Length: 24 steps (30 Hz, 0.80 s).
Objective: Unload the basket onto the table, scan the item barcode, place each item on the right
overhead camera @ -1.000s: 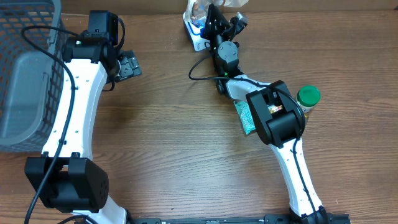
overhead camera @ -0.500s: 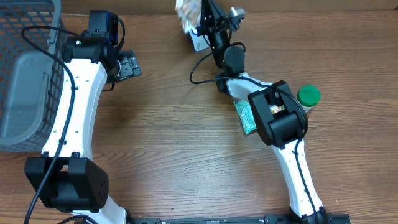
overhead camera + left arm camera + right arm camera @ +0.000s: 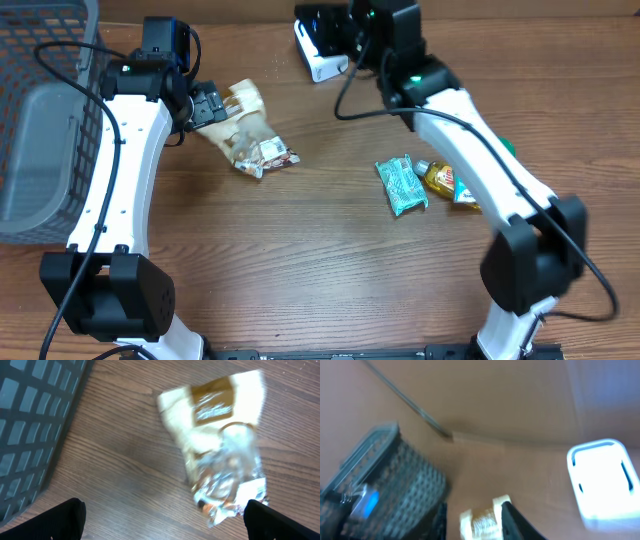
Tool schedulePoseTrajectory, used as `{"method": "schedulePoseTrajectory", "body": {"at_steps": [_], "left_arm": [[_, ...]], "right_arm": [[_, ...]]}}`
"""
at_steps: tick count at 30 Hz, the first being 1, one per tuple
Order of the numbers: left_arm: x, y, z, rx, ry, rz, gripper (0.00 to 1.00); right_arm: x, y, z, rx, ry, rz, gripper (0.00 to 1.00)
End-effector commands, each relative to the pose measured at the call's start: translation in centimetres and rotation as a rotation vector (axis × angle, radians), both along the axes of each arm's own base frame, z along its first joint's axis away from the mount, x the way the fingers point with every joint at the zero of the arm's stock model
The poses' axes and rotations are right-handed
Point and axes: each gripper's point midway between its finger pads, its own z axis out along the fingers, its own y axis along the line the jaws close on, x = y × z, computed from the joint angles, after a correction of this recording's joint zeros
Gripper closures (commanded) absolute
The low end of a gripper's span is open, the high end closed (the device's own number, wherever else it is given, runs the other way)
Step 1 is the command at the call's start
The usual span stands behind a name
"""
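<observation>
The item, a cream and brown snack bag (image 3: 250, 135) with a crinkled clear end, lies flat on the table at the left. My left gripper (image 3: 208, 106) hovers at the bag's left edge, open. In the left wrist view the bag (image 3: 220, 445) lies ahead of the gripper (image 3: 172, 521), whose fingertips (image 3: 65, 520) stand wide apart. The white barcode scanner (image 3: 322, 55) stands at the back. My right gripper (image 3: 328, 22) is above it, holding nothing. The blurred right wrist view shows the scanner (image 3: 605, 480) and the far-off bag (image 3: 482, 519) through the gap of the parted gripper (image 3: 477, 524).
A dark mesh basket (image 3: 40, 110) holding a grey bin fills the far left; it also shows as the basket (image 3: 30, 420). A teal packet (image 3: 400, 185) and a yellow bottle (image 3: 445, 180) lie right of centre beside the right arm.
The right gripper held the bag up by the scanner, then let go. The bag now lies on the table beside the left gripper. The right arm has stretched out, uncovering the packet and the bottle.
</observation>
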Motion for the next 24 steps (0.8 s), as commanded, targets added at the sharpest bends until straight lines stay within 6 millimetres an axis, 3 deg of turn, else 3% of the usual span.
{"method": "schedulePoseTrajectory", "body": {"at_steps": [1, 2, 5, 10, 13, 19, 24], "left_arm": [[0.1, 0.0, 0.8, 0.001, -0.019, -0.014, 0.00], [0.1, 0.0, 0.8, 0.001, -0.019, -0.014, 0.00], [0.1, 0.0, 0.8, 0.000, -0.020, -0.014, 0.00], [0.1, 0.0, 0.8, 0.001, -0.019, -0.014, 0.01], [0.1, 0.0, 0.8, 0.001, -0.019, -0.014, 0.00], [0.1, 0.0, 0.8, 0.001, -0.019, -0.014, 0.00], [0.1, 0.0, 0.8, 0.001, -0.019, -0.014, 0.00]], "right_arm": [[-2.0, 0.0, -5.3, -0.091, 0.177, 0.047, 0.48], [-2.7, 0.1, -7.3, -0.123, 0.243, 0.056, 0.41], [-5.1, 1.2, -12.2, -0.238, 0.354, 0.130, 0.38], [-9.0, 6.1, -17.1, -0.445, 0.305, 0.296, 0.37], [-10.1, 7.9, -19.1, -0.606, 0.231, 0.257, 0.33], [-13.7, 12.2, -20.1, -0.664, 0.151, 0.348, 0.32], [-14.2, 13.0, -21.7, -0.744, 0.104, 0.315, 0.32]]}}
